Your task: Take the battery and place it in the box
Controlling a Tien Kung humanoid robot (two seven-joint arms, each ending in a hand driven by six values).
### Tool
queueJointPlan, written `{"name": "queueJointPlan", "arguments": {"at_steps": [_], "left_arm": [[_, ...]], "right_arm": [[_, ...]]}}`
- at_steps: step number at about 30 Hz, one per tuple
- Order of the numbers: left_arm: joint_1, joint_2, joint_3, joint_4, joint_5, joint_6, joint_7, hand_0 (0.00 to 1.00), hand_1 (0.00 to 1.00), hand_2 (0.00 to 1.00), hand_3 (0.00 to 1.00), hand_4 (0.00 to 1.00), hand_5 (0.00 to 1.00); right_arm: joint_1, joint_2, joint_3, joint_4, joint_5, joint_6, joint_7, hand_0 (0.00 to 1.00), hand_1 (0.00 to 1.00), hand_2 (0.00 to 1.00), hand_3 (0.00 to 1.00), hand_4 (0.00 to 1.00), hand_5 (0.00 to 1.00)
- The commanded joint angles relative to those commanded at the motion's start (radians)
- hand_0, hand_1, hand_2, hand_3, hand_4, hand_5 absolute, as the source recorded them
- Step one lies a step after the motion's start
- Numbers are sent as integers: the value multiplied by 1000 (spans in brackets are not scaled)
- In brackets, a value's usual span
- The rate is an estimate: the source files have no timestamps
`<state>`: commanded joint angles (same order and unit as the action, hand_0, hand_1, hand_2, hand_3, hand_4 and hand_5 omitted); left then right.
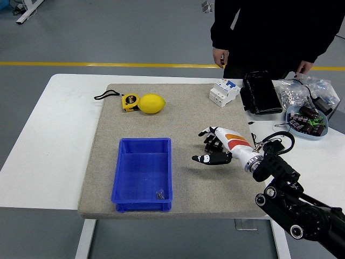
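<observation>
The blue box (143, 171) stands on the grey mat, left of centre near the front. A small clear, shiny object (160, 194) lies in the box's front right corner. My right hand (205, 145) hovers over the mat just right of the box, apart from it. Its white back with an orange mark shows, and its black fingers (207, 132) and thumb are loosely spread toward the box. A small dark block shows between them. My left arm is out of view.
A lemon (152, 103) and a yellow tape measure (129, 101) lie at the mat's back left. A white breaker (224, 91), a black case (260, 93) and a bowl of small parts (307, 121) sit at the back right. A person stands behind, hands down.
</observation>
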<state>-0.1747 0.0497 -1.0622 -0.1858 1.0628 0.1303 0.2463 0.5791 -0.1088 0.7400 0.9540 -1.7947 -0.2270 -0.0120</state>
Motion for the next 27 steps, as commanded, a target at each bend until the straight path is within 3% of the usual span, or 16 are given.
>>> {"name": "queueJointPlan", "arguments": {"at_steps": [18,27], "left_arm": [[1,-2,-15,1,20,0,1,720,677,676,584,633,541],[3,-3,-24,0,35,0,3,720,677,678,584,633,541]], "right_arm": [[12,-11,13,-4,-34,10,-1,446,521,557,701,998,411],[28,-7,8,-47,-37,12,7,445,520,556,701,998,410]]}}
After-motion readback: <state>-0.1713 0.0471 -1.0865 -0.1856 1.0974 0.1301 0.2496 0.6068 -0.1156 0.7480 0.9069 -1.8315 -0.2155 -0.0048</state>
